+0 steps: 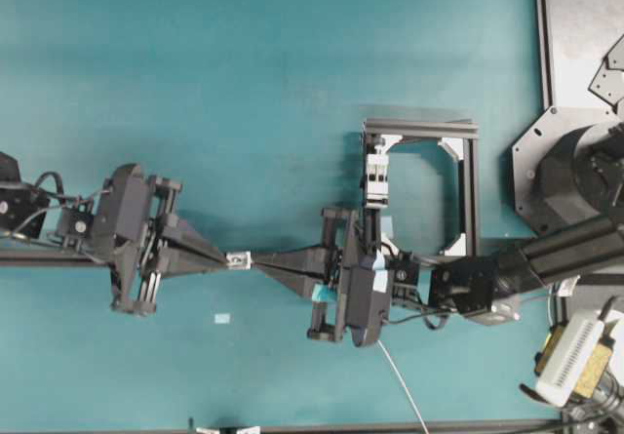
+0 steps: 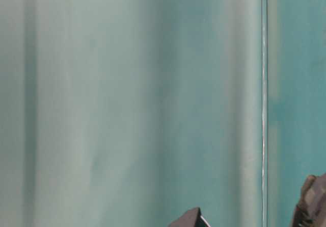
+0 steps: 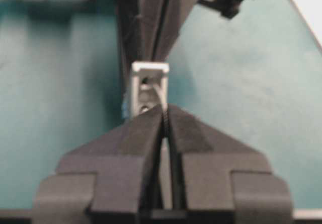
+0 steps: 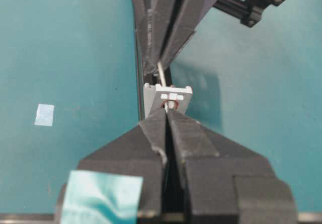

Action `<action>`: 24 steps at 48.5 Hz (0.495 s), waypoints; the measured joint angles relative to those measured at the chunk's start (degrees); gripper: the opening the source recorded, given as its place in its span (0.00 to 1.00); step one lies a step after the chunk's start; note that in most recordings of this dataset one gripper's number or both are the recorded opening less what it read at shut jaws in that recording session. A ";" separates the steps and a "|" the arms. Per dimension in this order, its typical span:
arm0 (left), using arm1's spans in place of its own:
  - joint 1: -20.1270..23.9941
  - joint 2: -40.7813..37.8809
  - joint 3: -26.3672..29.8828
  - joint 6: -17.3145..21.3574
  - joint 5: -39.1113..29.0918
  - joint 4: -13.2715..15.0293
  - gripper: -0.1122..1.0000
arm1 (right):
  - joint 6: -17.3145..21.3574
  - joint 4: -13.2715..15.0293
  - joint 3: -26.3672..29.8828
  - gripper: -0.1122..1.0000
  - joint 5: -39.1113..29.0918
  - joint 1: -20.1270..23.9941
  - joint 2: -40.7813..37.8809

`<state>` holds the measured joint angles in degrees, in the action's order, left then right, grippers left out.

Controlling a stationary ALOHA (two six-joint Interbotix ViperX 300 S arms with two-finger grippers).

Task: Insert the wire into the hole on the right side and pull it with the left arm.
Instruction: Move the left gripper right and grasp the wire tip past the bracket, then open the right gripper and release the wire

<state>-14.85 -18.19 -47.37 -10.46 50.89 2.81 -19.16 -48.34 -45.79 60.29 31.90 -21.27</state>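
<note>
My left gripper (image 3: 165, 117) is pinched shut on the wire (image 3: 160, 90) just where it exits the block (image 3: 147, 85). My right gripper (image 4: 167, 114), also closed, holds it at the hole (image 4: 171, 103) opposite. The wire runs straight between us, so I'd pull directly away.

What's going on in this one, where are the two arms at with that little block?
Both grippers meet tip to tip at the small silvery block in the middle of the teal table. The right gripper is shut and feeds the thin wire through the block's hole. On the far side the left gripper has closed on the wire's end. The pull does not look begun.
</note>
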 measured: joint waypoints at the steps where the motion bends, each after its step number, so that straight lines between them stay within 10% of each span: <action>1: 0.00 0.00 -0.09 0.00 0.00 0.00 0.01 | 0.00 0.00 0.00 0.12 0.00 0.00 0.00; 24: 0.00 0.09 -0.09 0.00 0.00 0.00 0.01 | 0.18 0.00 0.18 0.12 -0.44 -0.09 0.00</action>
<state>-14.85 -18.11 -47.46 -10.46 50.89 2.81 -18.98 -48.34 -45.62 59.85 31.82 -21.27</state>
